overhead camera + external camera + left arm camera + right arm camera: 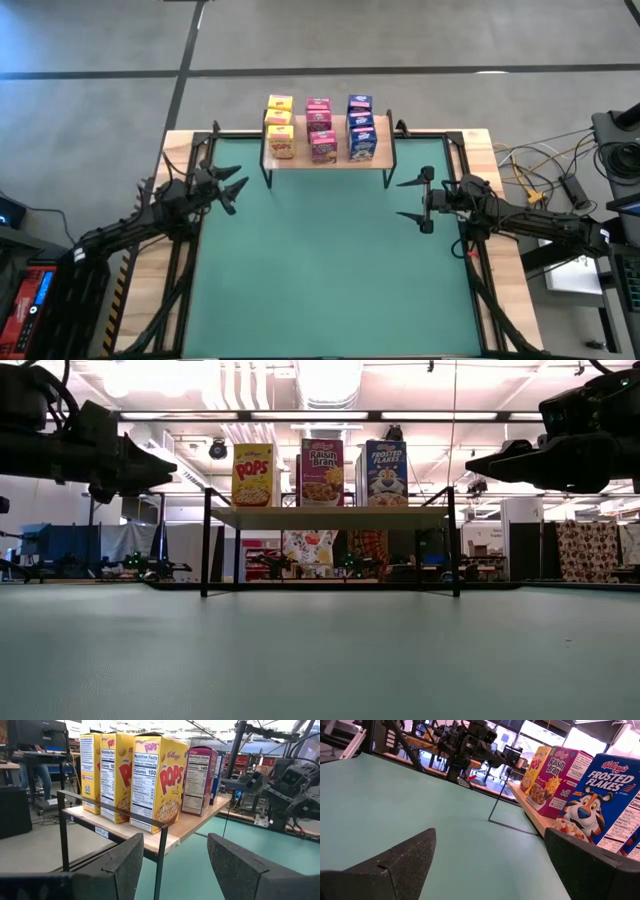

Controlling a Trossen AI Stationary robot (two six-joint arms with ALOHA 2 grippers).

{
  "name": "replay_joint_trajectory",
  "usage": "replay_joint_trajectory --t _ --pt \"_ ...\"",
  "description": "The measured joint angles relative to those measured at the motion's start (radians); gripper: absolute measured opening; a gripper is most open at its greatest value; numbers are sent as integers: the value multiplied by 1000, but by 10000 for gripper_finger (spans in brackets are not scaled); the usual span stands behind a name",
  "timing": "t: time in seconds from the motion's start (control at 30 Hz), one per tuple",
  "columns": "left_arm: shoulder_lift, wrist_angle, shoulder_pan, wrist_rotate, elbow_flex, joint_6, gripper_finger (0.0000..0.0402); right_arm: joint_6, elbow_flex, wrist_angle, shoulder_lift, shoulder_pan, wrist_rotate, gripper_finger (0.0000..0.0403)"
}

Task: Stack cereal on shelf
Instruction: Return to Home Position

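Observation:
The shelf (330, 164), a light wood board on thin black legs, stands at the far middle of the green mat. On it stand cereal boxes in three rows: yellow (281, 128), pink (320, 130) and blue (361, 128). From table height the front boxes show as Pops (253, 475), Raisin Bran (322, 472) and Frosted Flakes (386, 473), upright on their bases. My left gripper (238, 188) hovers open left of the shelf, pointing at its left end (200, 822). My right gripper (400, 199) hovers open to the shelf's right, nothing between its fingers.
The green mat (330, 270) lies open between the two arms and in front of the shelf. Black frame rails (200, 150) run along the mat's edges. Cables and gear (545, 175) lie off the table's right side. The other arm (470, 740) shows across the mat.

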Motion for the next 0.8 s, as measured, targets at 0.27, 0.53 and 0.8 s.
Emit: replay_joint_trajectory --t 0.27,0.53,0.8 --pt "0 -2 0 0 0 0 204 0 0 0 0 0 0 359" --pt "8 -3 0 0 0 0 204 0 0 0 0 0 0 359" --pt "9 -3 0 0 0 0 204 0 0 0 0 0 0 359"
